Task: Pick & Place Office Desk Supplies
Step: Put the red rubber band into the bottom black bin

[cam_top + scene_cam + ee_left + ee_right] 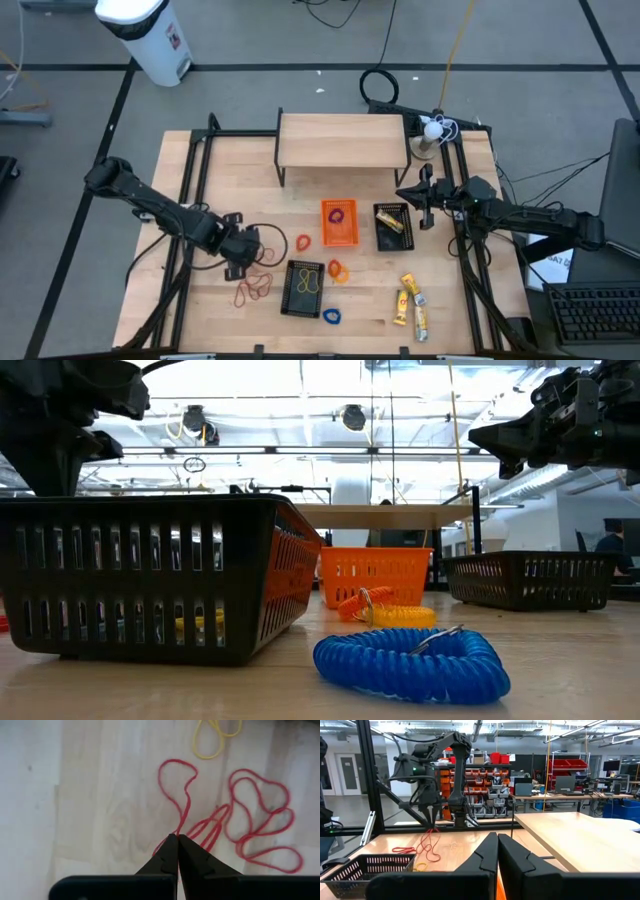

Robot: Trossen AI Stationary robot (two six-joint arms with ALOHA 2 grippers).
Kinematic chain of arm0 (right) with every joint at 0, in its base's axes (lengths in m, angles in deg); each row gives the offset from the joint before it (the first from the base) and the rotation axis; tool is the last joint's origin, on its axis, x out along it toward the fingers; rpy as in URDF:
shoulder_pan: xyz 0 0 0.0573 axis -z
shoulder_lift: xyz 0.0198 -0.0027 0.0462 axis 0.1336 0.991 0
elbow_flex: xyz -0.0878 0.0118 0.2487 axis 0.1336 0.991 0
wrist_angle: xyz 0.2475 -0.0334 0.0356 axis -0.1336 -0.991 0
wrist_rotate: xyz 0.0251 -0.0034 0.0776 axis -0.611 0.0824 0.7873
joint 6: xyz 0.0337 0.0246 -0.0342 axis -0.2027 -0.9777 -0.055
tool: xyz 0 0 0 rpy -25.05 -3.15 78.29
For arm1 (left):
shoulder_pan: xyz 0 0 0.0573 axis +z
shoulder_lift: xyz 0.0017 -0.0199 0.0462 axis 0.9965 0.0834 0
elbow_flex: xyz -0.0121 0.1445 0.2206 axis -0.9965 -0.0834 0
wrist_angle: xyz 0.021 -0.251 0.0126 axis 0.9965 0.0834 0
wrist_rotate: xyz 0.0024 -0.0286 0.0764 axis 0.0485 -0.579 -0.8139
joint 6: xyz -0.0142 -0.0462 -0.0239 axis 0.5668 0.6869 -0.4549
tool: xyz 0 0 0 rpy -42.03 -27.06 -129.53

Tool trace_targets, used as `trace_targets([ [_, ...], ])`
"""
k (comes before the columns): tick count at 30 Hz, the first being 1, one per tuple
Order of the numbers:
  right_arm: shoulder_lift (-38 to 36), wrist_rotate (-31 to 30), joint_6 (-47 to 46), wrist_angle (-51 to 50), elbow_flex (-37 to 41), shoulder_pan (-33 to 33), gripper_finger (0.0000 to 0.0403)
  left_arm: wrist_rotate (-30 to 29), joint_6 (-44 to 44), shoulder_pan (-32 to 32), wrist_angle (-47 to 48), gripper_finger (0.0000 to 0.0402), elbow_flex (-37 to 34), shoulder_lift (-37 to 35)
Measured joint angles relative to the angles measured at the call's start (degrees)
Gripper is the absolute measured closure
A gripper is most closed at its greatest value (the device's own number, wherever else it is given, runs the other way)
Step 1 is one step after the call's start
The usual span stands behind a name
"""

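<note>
Both arms are built of dark, near-black links joined by bulkier rounded joint housings. The left arm (pixel 160 208) runs from the left edge toward the frame's centre; the right arm (pixel 520 213) enters from the right edge. Black cables trail beside each. Each gripper ends in two matte black, wedge-shaped fingers (pixel 167 857) on a flat crossbar. No markings appear legible.

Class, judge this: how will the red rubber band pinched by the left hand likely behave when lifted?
The red rubber band lies in a wavy loop, so it is probably floppy and will dangle from the left hand. Thin, likely very light. It overlaps neighbouring red loops and may drag them.
</note>
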Motion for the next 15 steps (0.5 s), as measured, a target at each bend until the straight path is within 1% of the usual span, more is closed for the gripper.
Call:
trace_targets([
  [3, 0.0, 0.0, 0.0, 0.0, 0.0, -0.01, 0.0399, 0.19, -1.27, 0.0, -1.68, 0.0396, 0.0, 0.32],
  [8, 0.02, -0.01, 0.0, 0.0, 0.0, -0.01, 0.0399, 2.33, -3.91, 0.07, -6.05, 0.0395, -0.02, 0.41],
  [12, 0.02, 0.01, 0.0, -0.02, 0.0, -0.01, 0.0399, 2.35, -4.26, 0.07, -6.15, 0.0399, -0.02, 0.42],
  [15, 0.01, 0.01, -0.01, -0.01, 0.0, 0.0, 0.0399, 2.4, -4.17, 0.07, -6.5, 0.0391, -0.02, 0.42],
])
